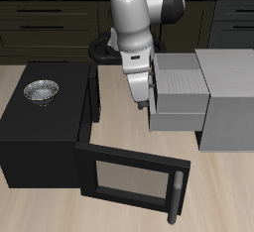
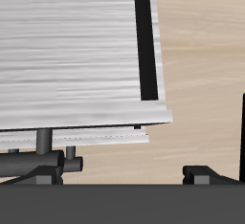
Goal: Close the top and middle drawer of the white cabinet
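Your end effector (image 1: 142, 101) sits at the front face of the drawers pulled out of the white cabinet (image 1: 231, 99), its fingers spread and gripping nothing; the top drawer (image 1: 181, 78) and middle drawer (image 1: 177, 114) both stand out well beyond the cabinet's face. Push off-centre or too high and you risk a finger catching a dark handle (image 2: 43, 144) or skating over the top drawer's edge. The black box's open door (image 1: 132, 180) narrows the bare bench (image 1: 124, 117) beside the cabinet.
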